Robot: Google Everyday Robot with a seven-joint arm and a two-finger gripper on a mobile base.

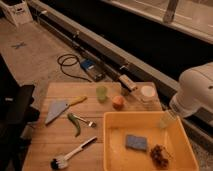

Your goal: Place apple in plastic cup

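The apple (118, 102), small, round and orange-pink, sits on the wooden table (60, 135) near its far edge. The light-green plastic cup (102, 93) stands upright just left of the apple, a small gap between them. My white arm (196, 95) comes in from the right. My gripper (167, 120) hangs over the far right corner of the yellow bin, well to the right of the apple and the cup.
A yellow bin (116, 150) holds a blue sponge (135, 142) and a brown clump (159, 156). A wider clear whitish cup (147, 93) stands right of the apple. A knife (60, 108), green chilli (75, 124), fork (87, 121) and brush (70, 155) lie on the left. Cables lie on the floor beyond.
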